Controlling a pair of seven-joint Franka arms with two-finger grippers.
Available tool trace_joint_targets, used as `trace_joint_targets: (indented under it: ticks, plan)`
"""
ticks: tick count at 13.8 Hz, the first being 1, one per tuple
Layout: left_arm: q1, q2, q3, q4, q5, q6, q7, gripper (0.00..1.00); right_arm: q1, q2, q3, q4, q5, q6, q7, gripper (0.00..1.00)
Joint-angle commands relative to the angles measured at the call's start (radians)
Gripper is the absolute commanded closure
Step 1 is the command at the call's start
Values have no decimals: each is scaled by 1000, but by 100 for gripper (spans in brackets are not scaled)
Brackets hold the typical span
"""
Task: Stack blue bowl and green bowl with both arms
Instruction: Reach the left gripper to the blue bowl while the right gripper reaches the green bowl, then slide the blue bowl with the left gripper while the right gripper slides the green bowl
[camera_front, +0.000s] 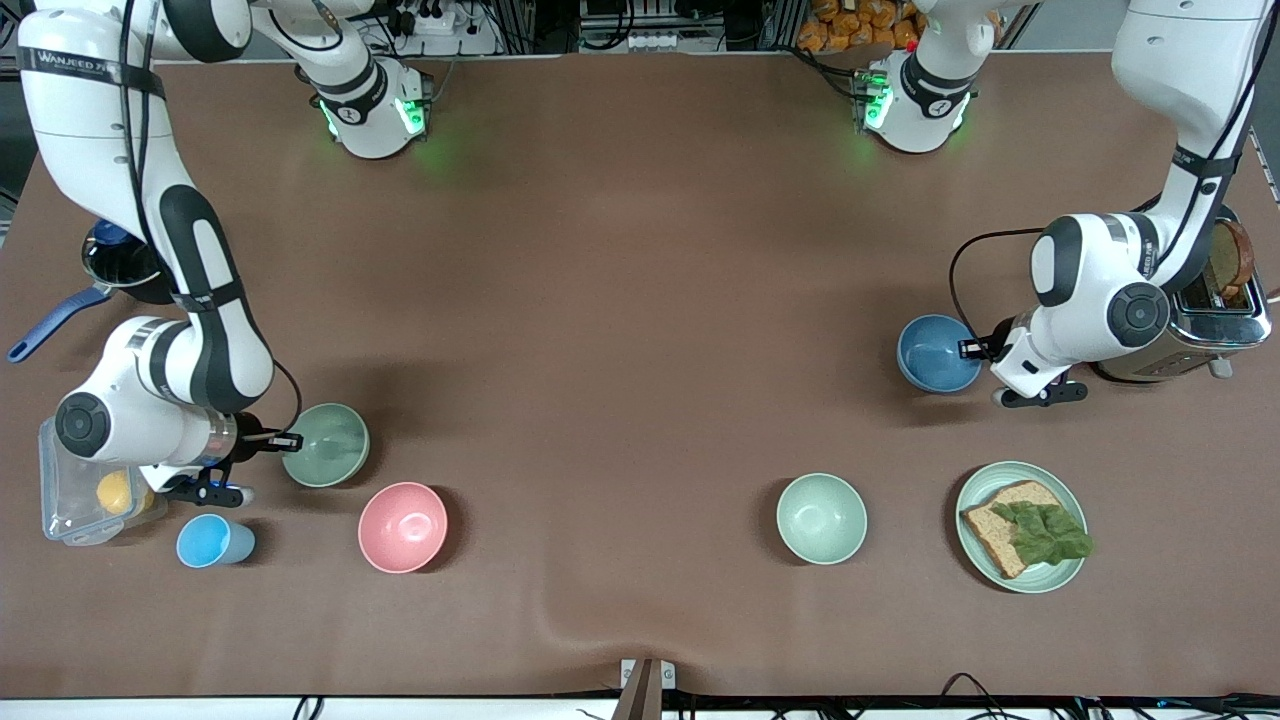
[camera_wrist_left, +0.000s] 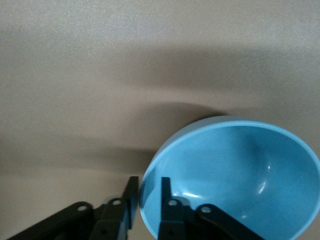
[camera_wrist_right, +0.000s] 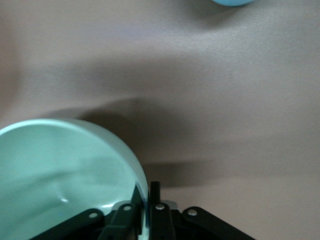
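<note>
From the front camera we see the blue bowl (camera_front: 937, 352) standing on the table (camera_front: 620, 300) toward the left arm's end, just beside the toaster (camera_front: 1215, 310). The left gripper (camera_front: 975, 349) is at its rim. The green bowl (camera_front: 326, 445) sits toward the right arm's end, a little farther from the camera than the pink bowl (camera_front: 403, 527) and the light-blue cup (camera_front: 212, 541). The right gripper (camera_front: 285, 441) reaches its rim. A paler mint bowl (camera_front: 821, 518) and a plate with bread and lettuce (camera_front: 1022, 526) lie nearer the camera.

In the left wrist view we find the left gripper (camera_wrist_left: 148, 200) closing on the blue bowl's (camera_wrist_left: 235, 175) rim, one finger inside and one outside.

In the right wrist view the right gripper (camera_wrist_right: 146, 200) pinches the green bowl's (camera_wrist_right: 65, 175) wall, its fingers drawn tight on either side.
</note>
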Motion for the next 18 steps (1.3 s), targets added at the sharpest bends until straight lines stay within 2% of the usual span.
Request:
trace_joint_targets:
  ticks: [1, 3, 6, 8, 12, 15, 18]
  plan:
    - [11, -4, -10, -2, 19, 16, 13, 100, 35, -87, 5, -21, 24, -76, 25, 100]
    - [11, -16, -14, 3, 19, 13, 13, 100, 67, -137, 20, -12, 25, -148, 120, 100]
    - [5, -69, -37, 13, 8, 4, 4, 100, 91, -175, 133, -1, 27, -161, 343, 100]
    - [5, -103, -79, 35, -1, -25, -11, 100, 137, -151, 182, 39, 28, -109, 538, 100]
    - [2, -106, -171, 177, -31, -192, -114, 100, 318, -10, 186, 114, 37, 83, 917, 100]
    - [-2, -93, -246, 271, -31, -252, -215, 100, 453, 55, 190, 113, 36, 233, 1164, 100]
    - [-16, -74, -296, 318, -32, -271, -293, 100, 499, 60, 277, 79, 22, 244, 1394, 100]
